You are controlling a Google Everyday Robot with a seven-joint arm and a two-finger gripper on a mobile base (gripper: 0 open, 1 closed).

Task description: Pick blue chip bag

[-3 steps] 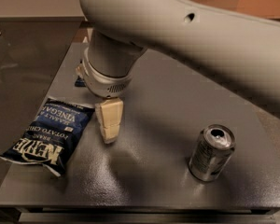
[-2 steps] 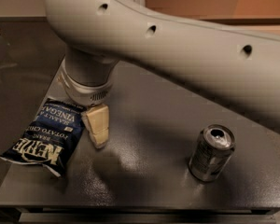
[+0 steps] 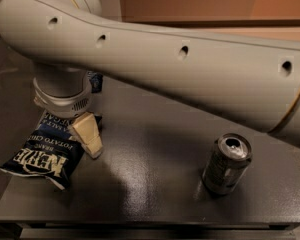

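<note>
Blue chip bag [image 3: 37,156] lies flat at the front left of the bench [image 3: 155,134], white lettering facing up and upside down to the camera. Right at its upper right corner is the end effector [image 3: 88,136], cream tip pointing down at the bag's edge. Touching or just above it, can't tell, and released or clenched, can't tell either. The big pale arm [image 3: 190,69] spans the top of the view. Well off to the right, a silver drink can [image 3: 226,163] stands upright.
</note>
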